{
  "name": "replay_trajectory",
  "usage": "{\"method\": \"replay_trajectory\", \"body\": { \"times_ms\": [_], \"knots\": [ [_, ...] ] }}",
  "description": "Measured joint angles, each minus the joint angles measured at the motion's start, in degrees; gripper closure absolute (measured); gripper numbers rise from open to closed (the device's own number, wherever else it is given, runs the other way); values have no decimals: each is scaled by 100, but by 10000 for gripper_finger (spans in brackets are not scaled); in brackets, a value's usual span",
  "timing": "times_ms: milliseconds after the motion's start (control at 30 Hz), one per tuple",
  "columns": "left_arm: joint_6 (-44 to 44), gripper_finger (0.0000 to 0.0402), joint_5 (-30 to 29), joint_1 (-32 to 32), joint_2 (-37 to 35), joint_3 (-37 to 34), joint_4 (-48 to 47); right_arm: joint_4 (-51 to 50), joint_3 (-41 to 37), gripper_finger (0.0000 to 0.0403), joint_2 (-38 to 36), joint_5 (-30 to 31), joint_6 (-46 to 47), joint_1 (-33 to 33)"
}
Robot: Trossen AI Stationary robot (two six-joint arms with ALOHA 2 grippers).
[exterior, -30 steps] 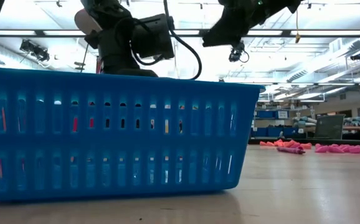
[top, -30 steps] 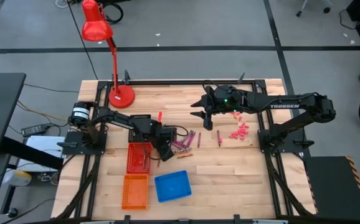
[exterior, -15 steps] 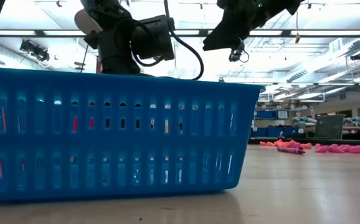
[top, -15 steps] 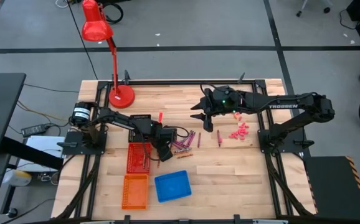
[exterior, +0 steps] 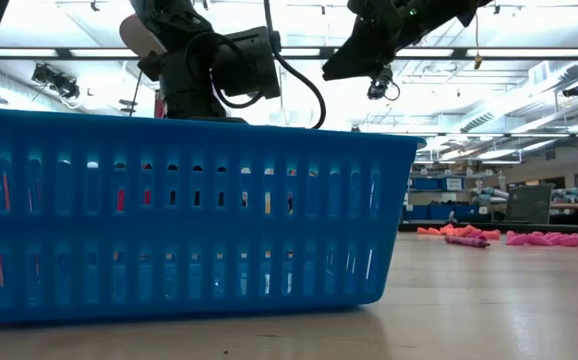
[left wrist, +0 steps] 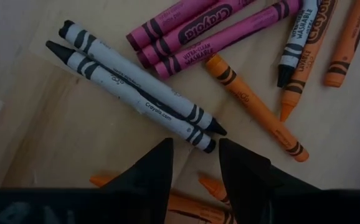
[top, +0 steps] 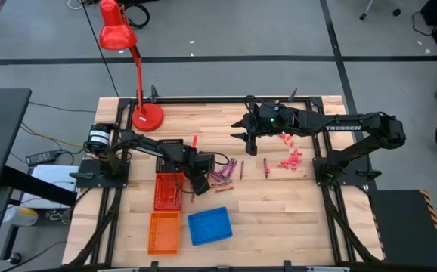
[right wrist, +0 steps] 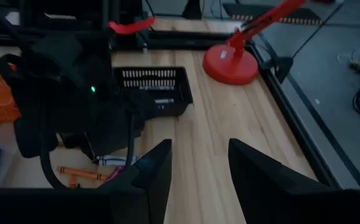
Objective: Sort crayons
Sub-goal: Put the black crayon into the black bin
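Several crayons (top: 222, 175) lie loose on the wooden table near its middle. The left wrist view shows three white ones with black tips (left wrist: 136, 87), magenta ones (left wrist: 198, 28) and orange ones (left wrist: 255, 109). My left gripper (top: 196, 183) points down at the pile's left end. It is open (left wrist: 195, 163), its fingertips just short of the white crayons' ends and nothing between them. My right gripper (top: 243, 140) hangs open (right wrist: 195, 168) high above the table, farther back and to the right of the pile.
Left of the pile stands a red basket (top: 168, 191), with a black one (top: 169, 143) behind it. An orange basket (top: 164, 231) and a blue one (top: 209, 225) stand near the front edge. Small pink bits (top: 290, 160) lie at the right. A red lamp (top: 147, 117) stands at the back left.
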Motion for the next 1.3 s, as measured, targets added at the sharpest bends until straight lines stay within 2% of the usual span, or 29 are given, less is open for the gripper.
{"method": "replay_trajectory", "body": {
  "times_ms": [233,433,600,767,1000,1200,1300],
  "knots": [
    [-668,260,34,112,-28,-7,32,73,0,241,4,-31,69,2],
    [-682,260,23,157,-67,-7,-44,0,0,241,11,-406,308,4],
    [-621,260,20,225,-159,-9,-44,-108,0,241,13,-415,491,36],
    [-519,260,307,346,-177,-7,-8,-48,2,241,13,-431,467,48],
    [-1692,260,406,641,-175,178,-142,41,3,241,13,-431,376,46],
    [-1981,260,-158,640,-173,526,-504,192,7,241,15,-428,250,13],
    [-1986,260,-244,647,-117,564,-697,292,7,241,15,-468,250,-28]
  ]
}}
